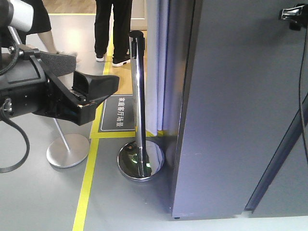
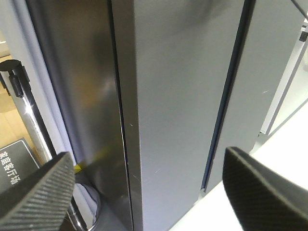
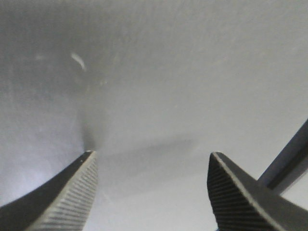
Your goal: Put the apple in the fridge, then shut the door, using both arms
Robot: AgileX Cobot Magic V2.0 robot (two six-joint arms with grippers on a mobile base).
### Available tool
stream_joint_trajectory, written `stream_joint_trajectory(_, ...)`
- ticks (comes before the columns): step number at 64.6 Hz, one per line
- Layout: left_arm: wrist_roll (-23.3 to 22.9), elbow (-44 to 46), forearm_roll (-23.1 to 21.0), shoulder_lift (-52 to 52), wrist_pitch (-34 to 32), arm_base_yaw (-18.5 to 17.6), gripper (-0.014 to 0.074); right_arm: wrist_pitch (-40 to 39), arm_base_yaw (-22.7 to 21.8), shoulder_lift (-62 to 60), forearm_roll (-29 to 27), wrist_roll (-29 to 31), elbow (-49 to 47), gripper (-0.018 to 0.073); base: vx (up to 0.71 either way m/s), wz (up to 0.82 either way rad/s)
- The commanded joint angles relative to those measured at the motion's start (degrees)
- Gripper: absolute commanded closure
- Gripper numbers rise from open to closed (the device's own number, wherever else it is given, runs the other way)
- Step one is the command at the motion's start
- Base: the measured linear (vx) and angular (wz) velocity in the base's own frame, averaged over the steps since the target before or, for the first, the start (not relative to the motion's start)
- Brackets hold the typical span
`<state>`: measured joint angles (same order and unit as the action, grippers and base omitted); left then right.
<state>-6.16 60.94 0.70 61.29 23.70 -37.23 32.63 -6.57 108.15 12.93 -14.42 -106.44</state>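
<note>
Fridge (image 1: 231, 106) fills the right side of the front view, dark grey panels all flush, so the door (image 2: 178, 96) reads as shut; dark vertical seams show in the left wrist and front views. Apple not visible in any view, can't tell where it is.

Left gripper (image 2: 149, 187): ribbed fingers (image 2: 38, 192) spread wide, nothing between them, pointed at the fridge's front corner edge. In the front view the left arm (image 1: 29, 91) sits at the left edge, well apart from the fridge.

Right gripper (image 3: 151, 187): fingers (image 3: 72, 197) spread, empty, right up close to a plain grey panel (contact can't be judged, the surface is blurred). Only a small black bit of it shows at top right of the front view.

Other stuff: chrome stanchion post (image 1: 138, 96) on a round base just left of the fridge, second round base (image 1: 67, 150) further left, yellow floor tape (image 1: 86, 187), dark floor sign (image 1: 118, 113), a person's legs (image 1: 113, 29) in the background
</note>
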Motion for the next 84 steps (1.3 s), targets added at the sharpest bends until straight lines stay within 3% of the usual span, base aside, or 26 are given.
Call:
stream_joint_trajectory(1,-0.32,1.61,-0.29,-0.89,-3.69,0.00,0.0003,-6.81,0.32,-1.77,-1.43,2.10,-1.06,0.0075,0.00,0.00)
stream_joint_trajectory(21,-0.32,1.61,-0.29,-0.89,-3.69,0.00,0.0003,-8.59,0.59,-12.07,-1.43,2.80,7.38,0.0075,0.00,0.00)
stream_joint_trajectory(57,-0.32,1.61,-0.29,-0.89,-3.69,0.00,0.0003,-13.23,0.59,-42.32,-2.82,2.80,41.45,0.0075,0.00,0.00)
stream_joint_trajectory(74,-0.32,1.61,-0.29,-0.89,-3.84,0.00,0.0003,-12.03,0.61,-52.36,-3.63,4.38,49.04,0.0075,0.00,0.00)
stream_joint_trajectory(84,-0.32,1.61,-0.29,-0.89,-7.22,0.00,0.0006,-11.34,1.55,-54.63,-5.11,7.11,49.57,0.0078,0.00,0.00)
